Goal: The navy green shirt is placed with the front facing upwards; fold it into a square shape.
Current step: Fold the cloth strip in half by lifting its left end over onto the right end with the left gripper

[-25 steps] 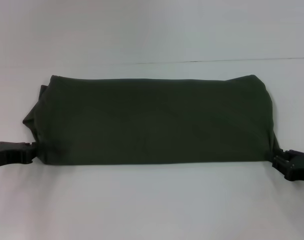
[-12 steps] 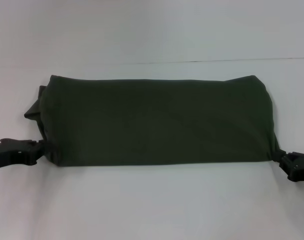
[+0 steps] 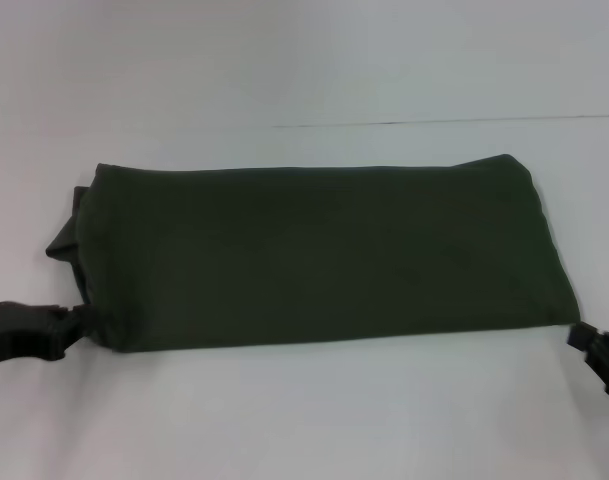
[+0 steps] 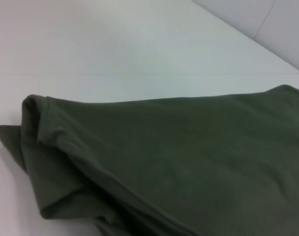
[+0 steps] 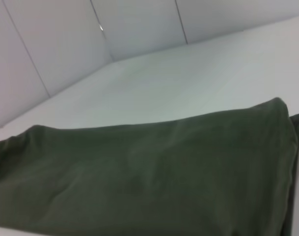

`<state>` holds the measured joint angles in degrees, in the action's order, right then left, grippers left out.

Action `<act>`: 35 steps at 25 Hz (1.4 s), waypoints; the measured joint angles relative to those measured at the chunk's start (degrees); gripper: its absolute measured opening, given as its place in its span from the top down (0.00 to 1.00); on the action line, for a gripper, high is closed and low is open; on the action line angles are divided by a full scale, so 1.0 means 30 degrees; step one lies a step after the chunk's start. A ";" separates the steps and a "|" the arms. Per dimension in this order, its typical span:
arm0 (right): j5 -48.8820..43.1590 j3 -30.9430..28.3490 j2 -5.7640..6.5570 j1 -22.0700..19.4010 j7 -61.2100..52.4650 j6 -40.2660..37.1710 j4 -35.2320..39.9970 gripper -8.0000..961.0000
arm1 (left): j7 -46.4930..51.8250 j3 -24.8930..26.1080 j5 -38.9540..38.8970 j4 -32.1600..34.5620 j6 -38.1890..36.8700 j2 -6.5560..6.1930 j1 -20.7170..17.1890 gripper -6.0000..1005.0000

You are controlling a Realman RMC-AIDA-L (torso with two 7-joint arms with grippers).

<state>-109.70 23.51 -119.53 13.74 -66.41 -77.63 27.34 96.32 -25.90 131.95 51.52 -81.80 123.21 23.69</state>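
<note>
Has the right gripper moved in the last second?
Yes. The right gripper has shifted outward to the robot's right and nearer the camera, judged against the table seam line, drawing the navy green shirt's corner along.

Dark olive-green folded cotton shirt (image 3: 319, 255): print, collar and tag not visible; only plain fabric shows. Lower layers hidden under the top fold. Wrist views cut the cloth off at their edges.

Black left gripper (image 3: 72, 328): arm cut by the left frame edge; fingertips lost against the shirt's near-left corner, grip unreadable.

Black right gripper (image 3: 591, 340): mostly outside the right frame edge; finger state unreadable.
</note>
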 joint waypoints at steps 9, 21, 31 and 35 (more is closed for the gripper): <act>0.0047 -0.1577 -0.0051 -0.1348 0.1447 -0.1235 -0.0256 0.93 | -0.2426 0.2396 -0.0126 0.0157 -0.1746 0.0006 -0.0731 0.99; -0.0024 -0.2444 -0.0038 0.0838 -0.0841 0.1390 -0.0402 0.82 | -0.2602 0.2352 -0.0137 -0.0072 -0.1596 0.0027 -0.0501 0.99; -0.0095 -0.2207 -0.0045 0.1693 -0.1127 0.2897 -0.0891 0.62 | -0.2607 0.2360 -0.0136 -0.0095 -0.1587 0.0095 -0.0260 0.99; -0.0259 -0.2190 -0.0042 0.1935 -0.1127 0.3415 -0.1153 0.63 | -0.2606 0.2353 -0.0133 -0.0095 -0.1573 0.0092 -0.0057 0.99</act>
<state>-110.47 16.94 -119.65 19.54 -69.79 -67.39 23.89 88.51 -18.84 131.55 51.24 -86.52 123.48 23.52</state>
